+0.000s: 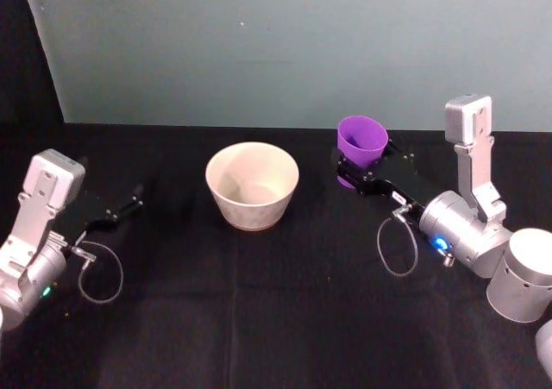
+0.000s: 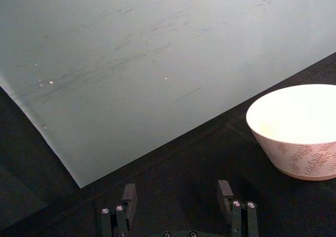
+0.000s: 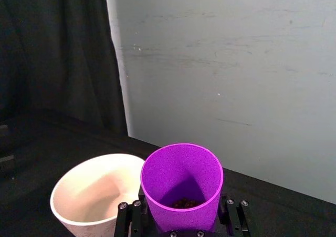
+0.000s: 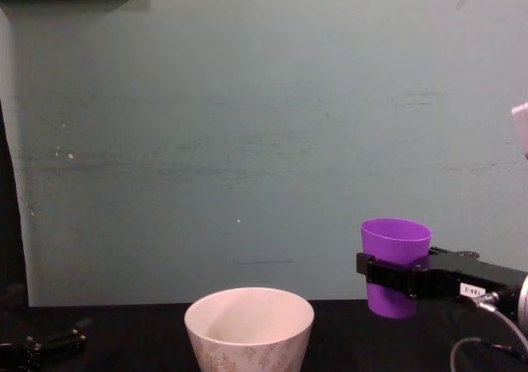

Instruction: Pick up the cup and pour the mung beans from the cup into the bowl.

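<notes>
My right gripper (image 1: 366,165) is shut on the purple cup (image 1: 360,141), holding it upright to the right of the bowl (image 1: 254,208) with its rim higher than the bowl's. In the right wrist view the cup (image 3: 181,176) sits between the gripper's fingers (image 3: 231,216), and dark mung beans (image 3: 184,202) lie at its bottom. The bowl (image 3: 60,195) stands just left of it, white, with a pale inside. From the chest the cup (image 4: 396,248) hangs beside the leaf-patterned bowl (image 4: 247,347). My left gripper (image 1: 129,206) rests open, left of the bowl (image 2: 304,161) and apart from it.
A black cloth (image 1: 259,320) covers the table. A pale teal wall panel (image 1: 276,44) rises close behind the bowl and cup. Loose cable loops (image 1: 99,277) (image 1: 397,247) hang at the left wrist and the right wrist.
</notes>
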